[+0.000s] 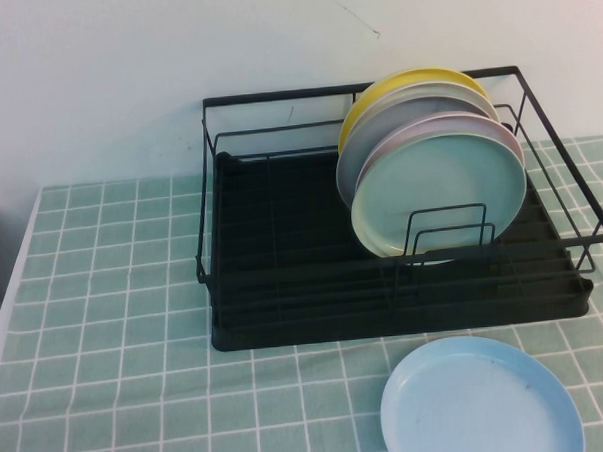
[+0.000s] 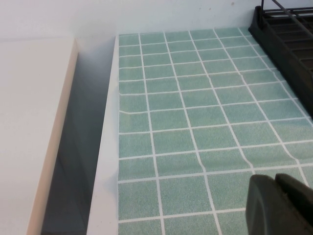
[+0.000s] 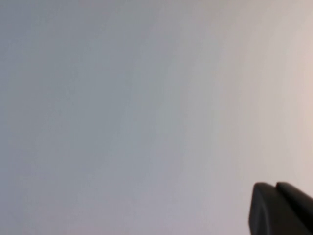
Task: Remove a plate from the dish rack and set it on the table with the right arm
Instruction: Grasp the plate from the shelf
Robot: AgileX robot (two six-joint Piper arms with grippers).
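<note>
The mint-green plate point(image 1: 440, 188) stands on edge at the front of a stack in the black dish rack point(image 1: 284, 277), leaning on a wire divider. Behind it stand a pink plate point(image 1: 429, 126), a grey one point(image 1: 397, 117) and a yellow one point(image 1: 400, 82). The table point(image 1: 116, 324) wears a green cloth with a white grid. Neither arm shows in the high view. My left gripper point(image 2: 276, 183) is shut and hovers over the cloth, left of the rack's corner point(image 2: 283, 39). In the right wrist view my right gripper point(image 3: 274, 188) is shut, holds nothing and faces only a blank pale surface.
A sky-blue plate point(image 1: 479, 403) lies flat on the cloth in front of the rack's right half. The white wall point(image 1: 174, 51) rises close behind the rack. The table's left edge point(image 2: 105, 161) drops into a gap beside a white surface point(image 2: 29, 122).
</note>
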